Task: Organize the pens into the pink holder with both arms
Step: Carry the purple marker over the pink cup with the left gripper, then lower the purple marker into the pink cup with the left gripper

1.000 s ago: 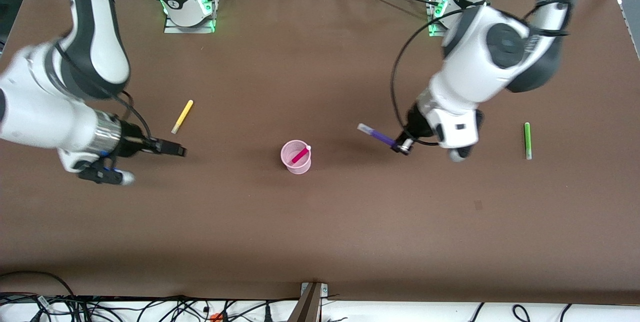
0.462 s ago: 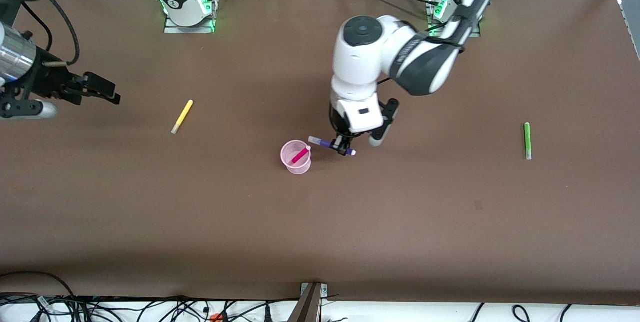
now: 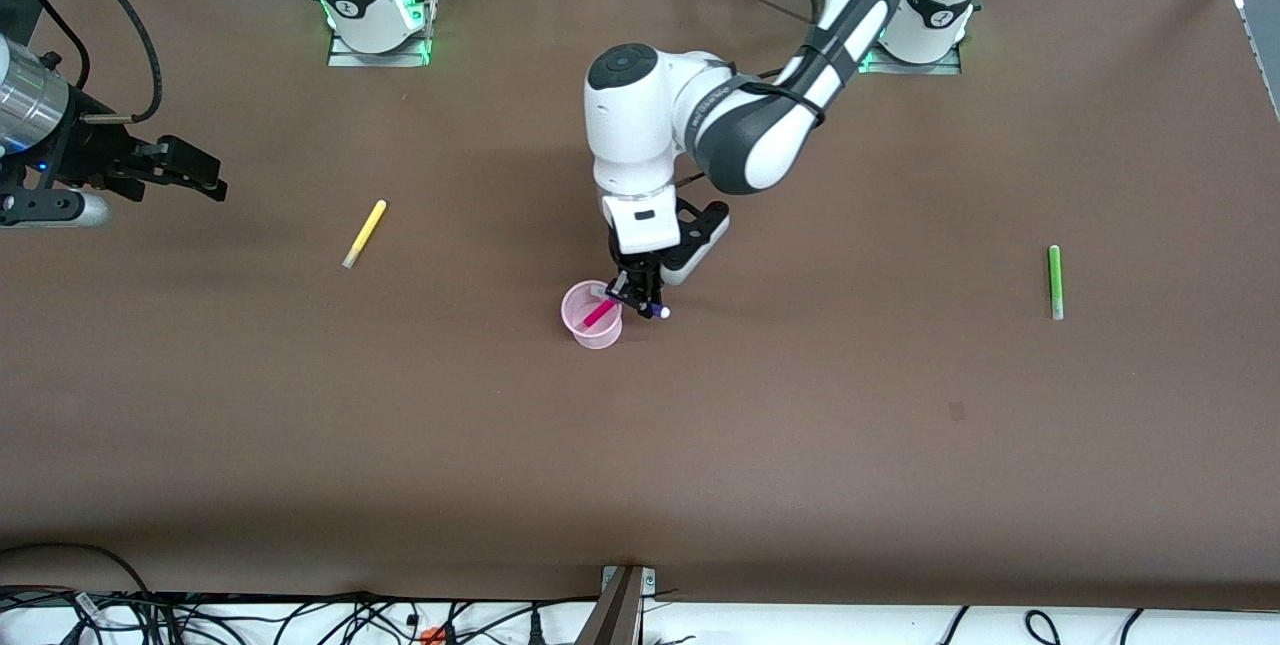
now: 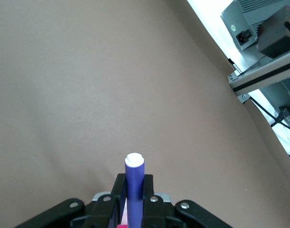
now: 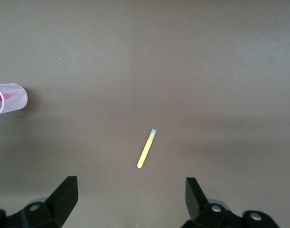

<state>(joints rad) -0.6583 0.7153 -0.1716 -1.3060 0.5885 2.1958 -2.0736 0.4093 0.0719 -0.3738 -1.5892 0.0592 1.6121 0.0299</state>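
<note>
Brown matte worktop (image 3: 800, 445) spans the scene, with loose cables along its camera-side edge. Left tool (image 3: 640, 303) hangs over the pink holder (image 3: 592, 317) rim, clamped on the purple pen (image 4: 134, 187); the magenta pen (image 3: 600, 312) leans inside. Right tool (image 3: 195, 175), spread wide, hovers at its own end above the yellow pen (image 3: 364, 233). The green pen (image 3: 1054, 281) lies toward the left arm's end.
</note>
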